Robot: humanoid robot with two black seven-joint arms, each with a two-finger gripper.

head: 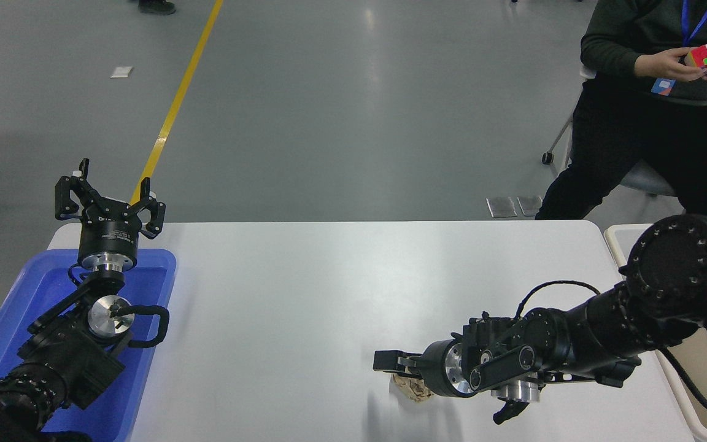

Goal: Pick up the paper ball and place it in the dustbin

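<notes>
No legible writing; right tool [394, 370] over paper ball [409, 388], grip unclear; left tool [110, 193] spread, empty.

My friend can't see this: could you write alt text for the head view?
The right gripper reaches low over a crumpled paper ball on the white table, well to the left of the dustbin. The left gripper is parked open above a blue tray.

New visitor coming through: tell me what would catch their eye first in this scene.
First the right gripper, low over the white table near its front edge and right on top of the crumpled paper ball, mostly hiding it. Next the bright blue tray at the left edge, with the left gripper parked open above it. At top right, a seated person turns a colourful puzzle cube.
</notes>
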